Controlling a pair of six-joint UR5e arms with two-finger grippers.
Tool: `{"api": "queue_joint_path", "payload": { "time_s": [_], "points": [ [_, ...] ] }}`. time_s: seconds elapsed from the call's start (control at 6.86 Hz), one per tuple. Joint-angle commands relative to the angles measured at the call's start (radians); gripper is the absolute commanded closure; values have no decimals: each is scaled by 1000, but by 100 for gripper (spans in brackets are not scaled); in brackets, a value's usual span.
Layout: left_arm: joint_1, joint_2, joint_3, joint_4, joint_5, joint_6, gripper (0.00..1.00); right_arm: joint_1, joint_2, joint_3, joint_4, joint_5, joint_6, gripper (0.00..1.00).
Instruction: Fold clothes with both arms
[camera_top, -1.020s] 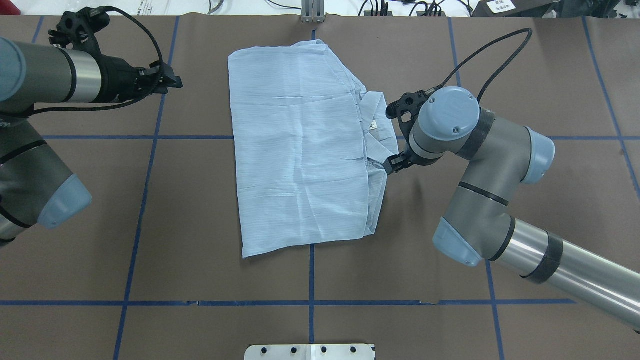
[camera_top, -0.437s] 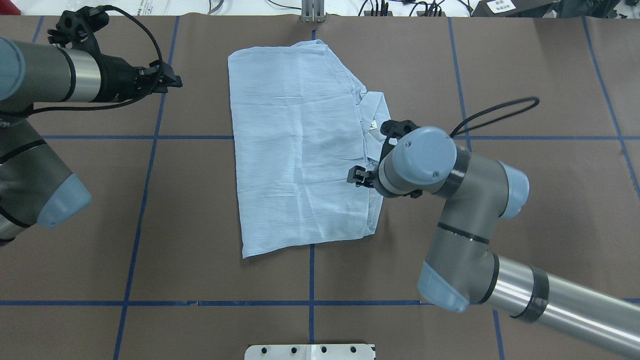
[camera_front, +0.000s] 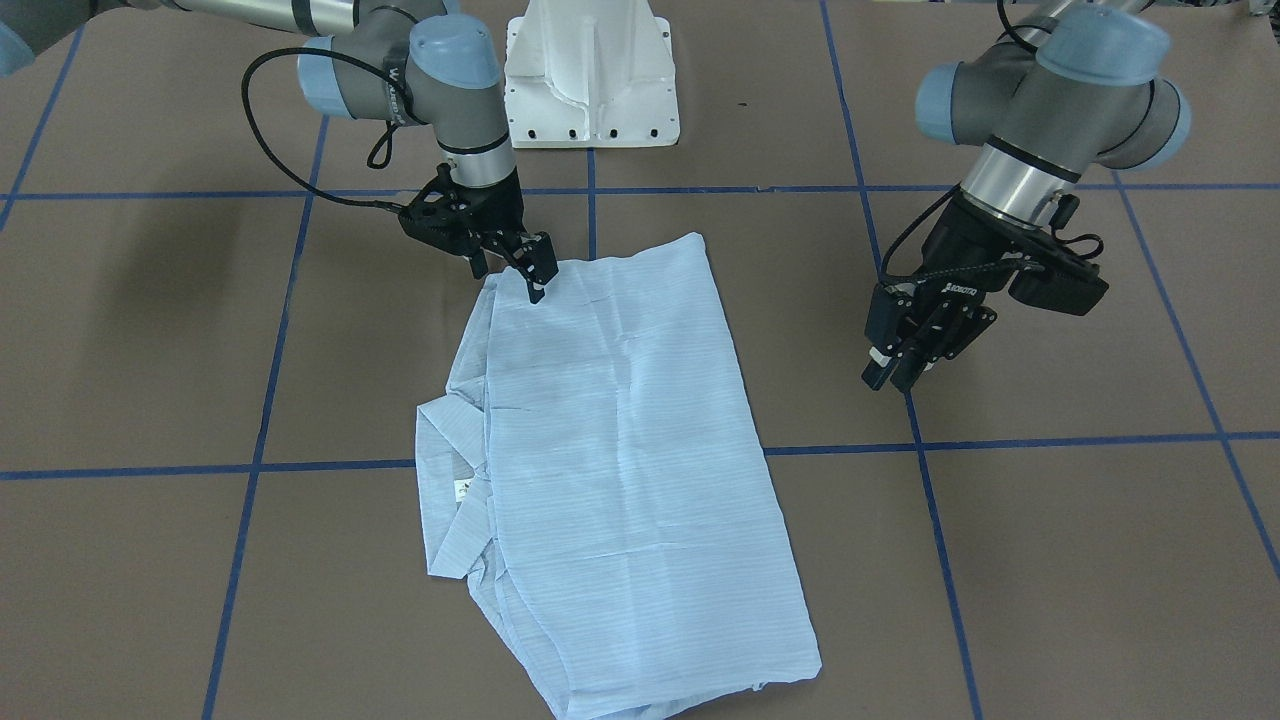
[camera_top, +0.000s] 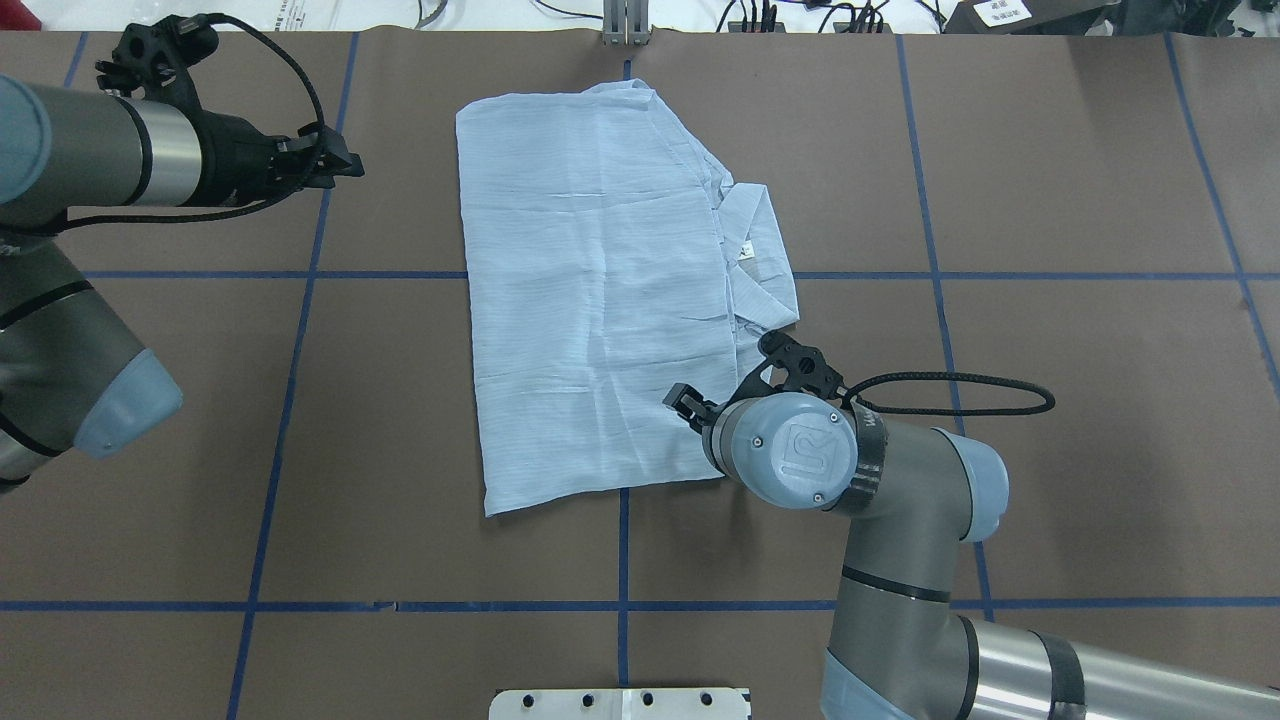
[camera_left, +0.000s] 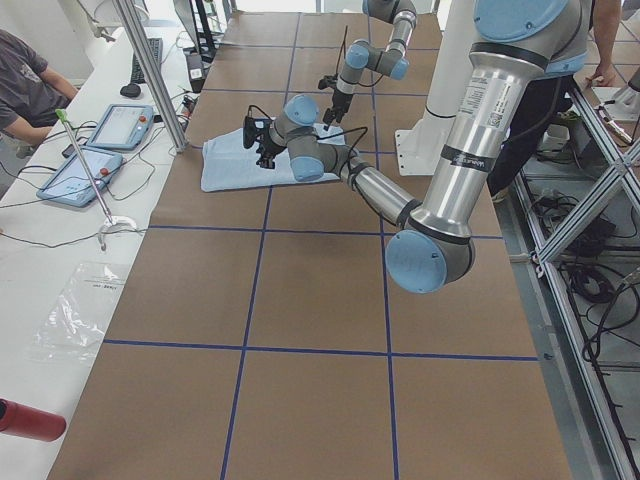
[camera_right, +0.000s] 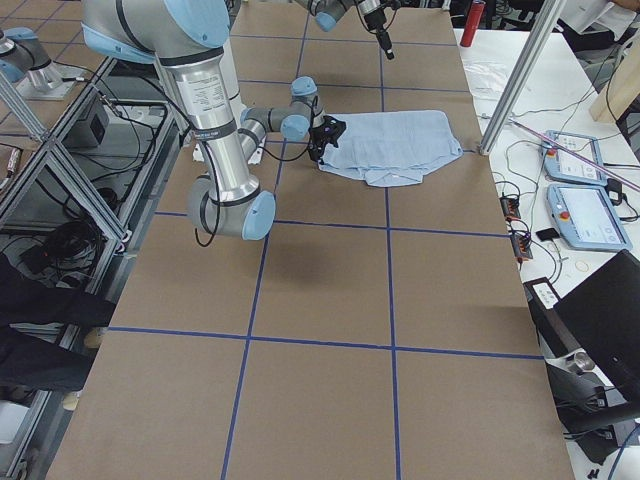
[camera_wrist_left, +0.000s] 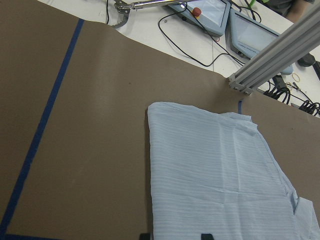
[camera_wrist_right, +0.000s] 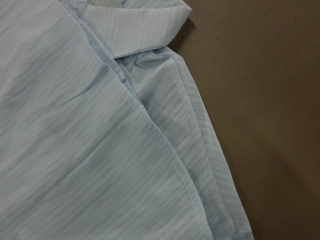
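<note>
The folded, thin, pale-blue striped button-up shirt (camera_top: 590, 300) is lying on the brown paper-covered table (camera_top: 1050, 450), nearer its far edge. The black 2-finger right gripper (camera_front: 510, 275) is hovering over the shirt's robot-side corner, jaws parted and empty. The left gripper (camera_front: 888, 378), likewise parted, is idling well apart. The right gripper should probably be pinching every stacked layer together.

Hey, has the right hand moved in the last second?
Yes. In the overhead view the right hand slid from beside the collar toward the robot, to the near right corner of the shirt.

Left gripper (camera_front: 888, 376), right gripper (camera_front: 510, 272): jaws apart.
</note>
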Motion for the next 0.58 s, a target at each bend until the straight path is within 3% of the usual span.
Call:
{"api": "queue_joint_path", "payload": {
  "time_s": [0.0,0.44],
  "points": [
    [0,1,0,0,0,-1,56,-20,-26,2,3,-8,140,5],
    [0,1,0,-2,2,-1,56,-23,-22,-2,2,-3,168,13]
  ]
}}
